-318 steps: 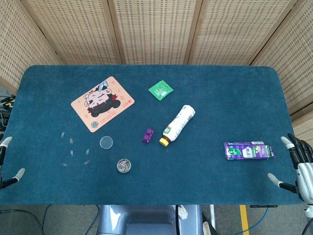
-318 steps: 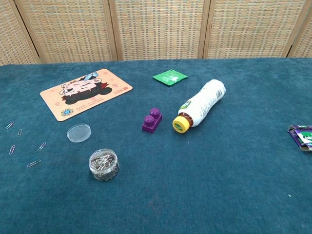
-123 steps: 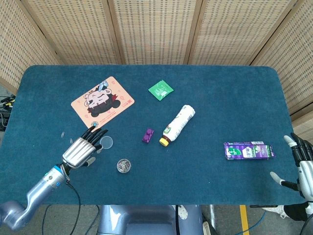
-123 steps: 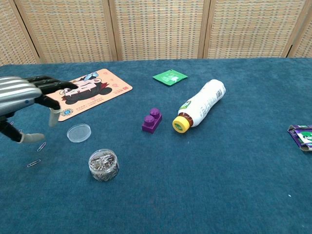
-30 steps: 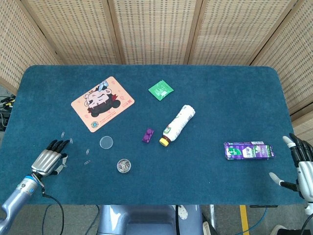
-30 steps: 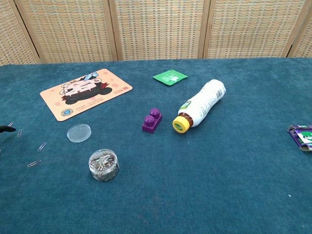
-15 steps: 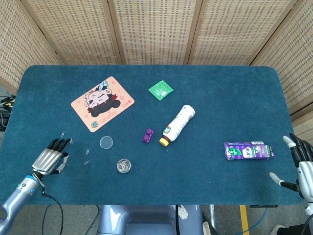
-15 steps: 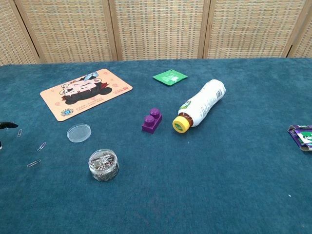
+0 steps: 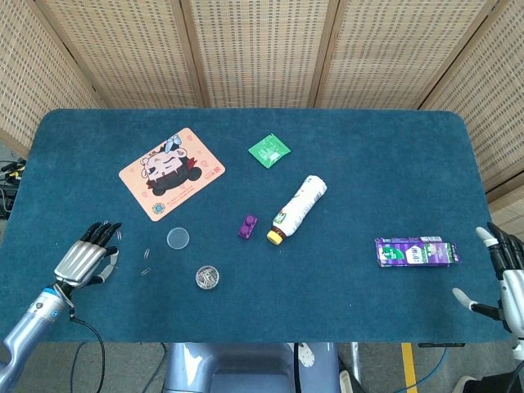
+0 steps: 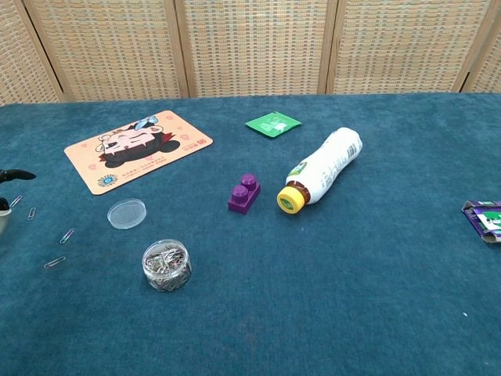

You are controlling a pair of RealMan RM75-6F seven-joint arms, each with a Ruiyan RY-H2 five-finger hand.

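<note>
Left hand: my left hand (image 9: 82,259) sits low over the near-left of the table (image 9: 368,164), fingers stretched out and a little apart, holding nothing; the chest view catches only its dark fingertips at the left edge
Right hand: my right hand (image 9: 505,278) hangs off the near-right corner, fingers spread, empty, well apart from everything but the purple carton (image 9: 416,251)
Loose paper clips: a scatter of paper clips (image 10: 62,235) lies flat on the cloth just beside my left fingertips, each one apart from the others; whether a fingertip touches one I cannot tell
Handling, clips: my guess is thin wire, near weightless, springy, lying flush in the nap, so hard to get under; best pinched at one rounded end between thumb and a fingertip, or dragged first to lift an edge
Jar: a small clear jar (image 10: 167,265) full of clips stands upright, open, nearer the middle
Lid: its clear round lid (image 10: 126,213) lies flat just behind it, apart from the jar
Middle ground: a purple brick (image 10: 244,193) stands beside the yellow cap of a white bottle (image 10: 322,170) lying on its side
Far: a cartoon mat (image 10: 138,149) at left, a green sachet (image 10: 272,124) beyond the bottle
</note>
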